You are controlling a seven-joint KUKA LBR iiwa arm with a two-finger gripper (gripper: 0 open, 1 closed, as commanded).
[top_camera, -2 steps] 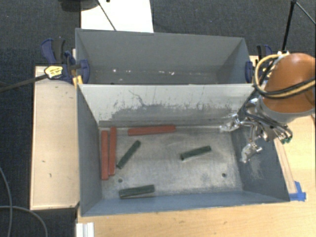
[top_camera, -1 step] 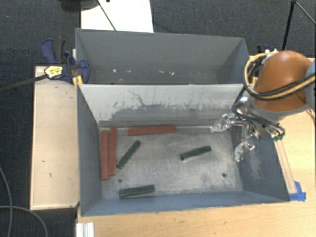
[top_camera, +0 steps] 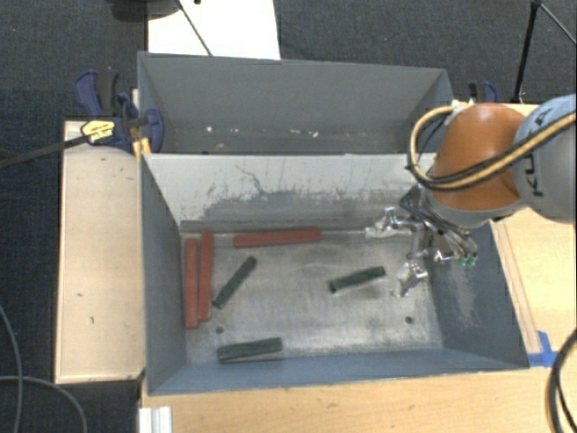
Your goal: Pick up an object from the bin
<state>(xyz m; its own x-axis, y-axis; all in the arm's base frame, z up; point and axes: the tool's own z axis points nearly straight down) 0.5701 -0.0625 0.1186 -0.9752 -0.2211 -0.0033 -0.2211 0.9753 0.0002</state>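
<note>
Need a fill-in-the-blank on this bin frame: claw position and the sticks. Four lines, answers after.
1. The claw hangs over the bin's ___ end, as the view shows it.
2. Nearest to it lies a dark stick, ___ in colour.
3. Two red sticks lie side by side along the view's ___ wall.
4. Another red stick lies along the ___ wall.
Missing words: right; green; left; back.

The claw (top_camera: pixel 410 280) hangs low on the right side of the bin (top_camera: pixel 297 106), just beside a green stick (top_camera: pixel 357 280). A tilted green stick (top_camera: pixel 233 280) lies further left, and a front green stick (top_camera: pixel 250 350) near the front wall. Two red sticks (top_camera: pixel 197 280) lie side by side on the left. A long red stick (top_camera: pixel 277 237) lies along the back.
</note>
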